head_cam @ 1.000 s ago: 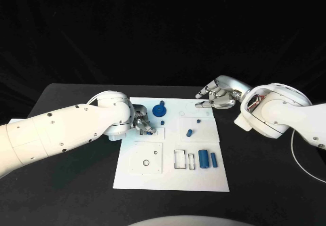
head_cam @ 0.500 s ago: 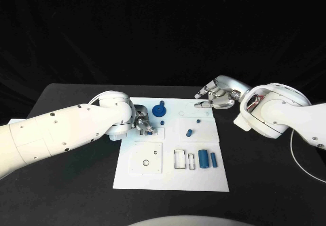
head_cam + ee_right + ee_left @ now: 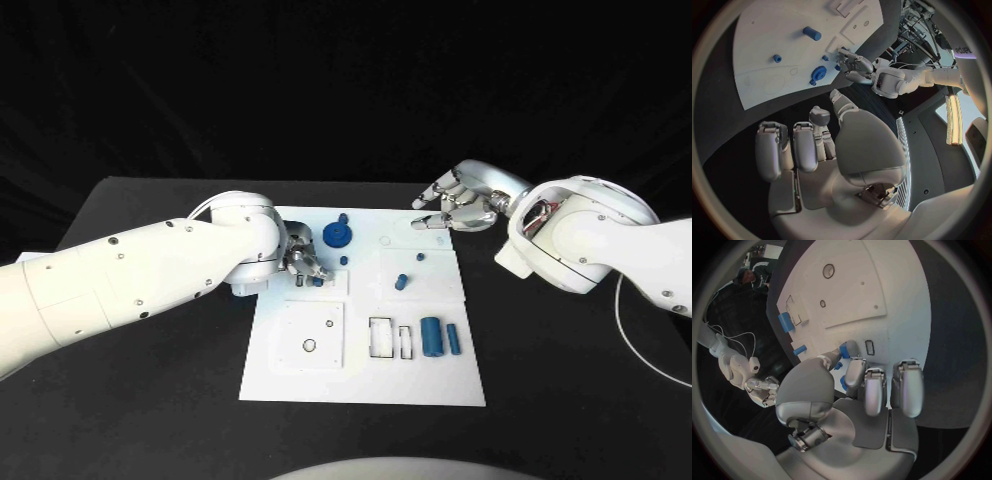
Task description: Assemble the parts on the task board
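Blue parts scattered across the white task board [image 3: 368, 375]: a gear-like wheel [image 3: 336, 236] near the far edge, a small peg [image 3: 401, 283] mid-board, 2 cylinders [image 3: 440, 338] lying beside a rectangular slot near the right edge. Left robot hand [image 3: 299, 262] set low on the board's left side, fingers curled together over a small blue piece [image 3: 844, 351] at the fingertips; in the left wrist view, touching it for certain, though whether pinched or merely pressed cannot be told. Right robot hand [image 3: 459, 208] hovering over the black tabletop [image 3: 144, 400] just off the board's far right corner, fingers loosely apart, holding nothing. Compared with 1 second ago, almost nothing moved: same spot for the left robot hand, only a slight drift of the right arm. Probably a slow seating of that small piece, insertion not yet visibly finished, most parts unplaced.
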Robot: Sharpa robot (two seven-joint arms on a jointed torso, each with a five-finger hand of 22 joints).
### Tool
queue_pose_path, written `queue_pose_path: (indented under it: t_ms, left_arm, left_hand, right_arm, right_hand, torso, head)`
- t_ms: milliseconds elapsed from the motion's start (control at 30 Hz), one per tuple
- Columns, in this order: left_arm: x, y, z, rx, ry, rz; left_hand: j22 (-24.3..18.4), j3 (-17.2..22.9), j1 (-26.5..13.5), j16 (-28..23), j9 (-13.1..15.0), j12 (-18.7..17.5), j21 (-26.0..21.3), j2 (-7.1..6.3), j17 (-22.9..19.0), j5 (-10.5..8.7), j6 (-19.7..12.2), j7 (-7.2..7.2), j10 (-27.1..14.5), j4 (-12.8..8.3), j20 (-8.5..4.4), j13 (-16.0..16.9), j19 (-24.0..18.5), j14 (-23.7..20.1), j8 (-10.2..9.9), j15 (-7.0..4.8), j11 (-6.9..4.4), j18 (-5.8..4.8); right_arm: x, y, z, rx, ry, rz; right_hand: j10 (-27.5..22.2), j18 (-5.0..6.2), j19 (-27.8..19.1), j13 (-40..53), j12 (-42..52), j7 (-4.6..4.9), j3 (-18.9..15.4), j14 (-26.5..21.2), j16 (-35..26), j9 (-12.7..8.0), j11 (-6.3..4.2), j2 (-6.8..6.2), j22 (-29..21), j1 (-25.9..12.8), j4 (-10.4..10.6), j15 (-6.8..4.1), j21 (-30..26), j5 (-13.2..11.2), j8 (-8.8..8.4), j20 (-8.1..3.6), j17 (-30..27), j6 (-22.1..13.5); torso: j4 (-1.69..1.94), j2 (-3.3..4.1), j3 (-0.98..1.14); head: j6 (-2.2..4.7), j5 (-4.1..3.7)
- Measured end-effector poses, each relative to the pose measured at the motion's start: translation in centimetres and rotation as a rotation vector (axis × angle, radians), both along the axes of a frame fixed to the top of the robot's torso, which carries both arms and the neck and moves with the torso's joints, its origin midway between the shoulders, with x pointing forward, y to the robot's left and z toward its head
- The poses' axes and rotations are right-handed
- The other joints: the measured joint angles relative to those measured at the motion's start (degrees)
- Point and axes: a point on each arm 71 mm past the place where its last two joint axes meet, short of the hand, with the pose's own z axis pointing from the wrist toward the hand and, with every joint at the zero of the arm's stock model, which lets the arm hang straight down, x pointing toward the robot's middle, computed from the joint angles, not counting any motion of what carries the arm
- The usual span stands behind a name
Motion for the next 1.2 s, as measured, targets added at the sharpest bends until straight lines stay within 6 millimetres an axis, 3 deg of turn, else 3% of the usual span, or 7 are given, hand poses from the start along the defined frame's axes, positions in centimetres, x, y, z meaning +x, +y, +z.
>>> queue_pose_path:
  t_ms: [467,900,1033,1200]
  left_arm:
    - [0.0,0.4,0.0,-0.003,0.002,0.002]
    - [-0.2,1.5,0.5,-0.016,-0.008,0.019]
    - [-0.1,1.7,1.6,-0.042,-0.033,0.029]
    - [0.5,2.4,4.5,-0.081,-0.077,0.052]
  left_hand:
    - [0.00,-8.59,-4.58,0.00,-0.06,0.21,0.27,-2.05,-0.01,0.00,0.46,0.06,0.41,3.26,0.00,0.08,0.00,0.00,-0.01,0.00,0.00,0.00]
    - [0.00,-16.84,-5.13,0.00,-0.03,0.06,0.27,-2.15,-0.01,0.00,0.65,-0.13,0.41,5.01,-0.20,-0.25,0.21,-0.21,-0.48,-0.21,0.00,0.00]
    - [0.02,-18.63,-4.24,0.00,0.01,-1.26,-0.17,-1.25,-0.01,0.00,0.47,0.05,-0.17,4.99,-0.20,-1.49,0.21,-0.21,-0.48,-0.21,-0.10,0.00]
    - [0.04,-21.60,-2.79,0.00,-0.13,-6.70,-2.45,-0.48,-0.01,0.00,-2.34,1.05,-4.90,5.02,-0.20,-7.57,0.21,-0.22,-1.95,-0.21,0.71,0.00]
  right_arm:
    - [0.0,-0.1,0.0,-0.001,0.001,-0.001]
    - [0.1,-0.2,0.0,-0.002,0.001,-0.003]
    - [0.1,-0.2,-0.1,-0.003,0.001,-0.006]
    - [0.2,-0.3,-0.1,-0.004,0.002,-0.009]
  right_hand:
    - [-0.17,0.00,0.00,-0.14,0.00,0.00,0.00,0.00,0.00,0.00,-0.17,0.00,-0.01,0.00,0.00,0.00,-0.24,0.00,0.00,0.00,-0.13,0.00]
    - [-0.17,0.00,0.00,-0.20,-0.28,0.00,-0.17,0.00,0.00,0.00,-0.17,0.00,-0.02,0.00,0.17,0.00,-0.24,0.00,0.00,0.00,-0.19,0.00]
    - [-0.17,0.00,0.00,-0.20,-0.28,0.00,-0.17,0.00,0.00,0.00,-0.17,0.00,-0.02,0.00,0.17,0.00,-0.24,0.00,0.00,0.00,-0.19,0.00]
    - [-0.17,0.00,0.00,-0.20,-0.28,0.00,-0.16,0.00,0.00,0.00,-0.17,0.00,-0.02,0.00,0.16,0.00,-0.24,0.00,0.00,0.00,-0.19,0.00]
  torso:
    - [0.03,-0.05,-0.04]
    - [0.04,-0.03,-0.04]
    - [0.03,-0.03,-0.03]
    - [0.01,-0.03,-0.02]
  head:
    - [0.00,-0.18]
    - [0.15,-0.13]
    - [0.21,-0.15]
    - [0.33,-0.15]
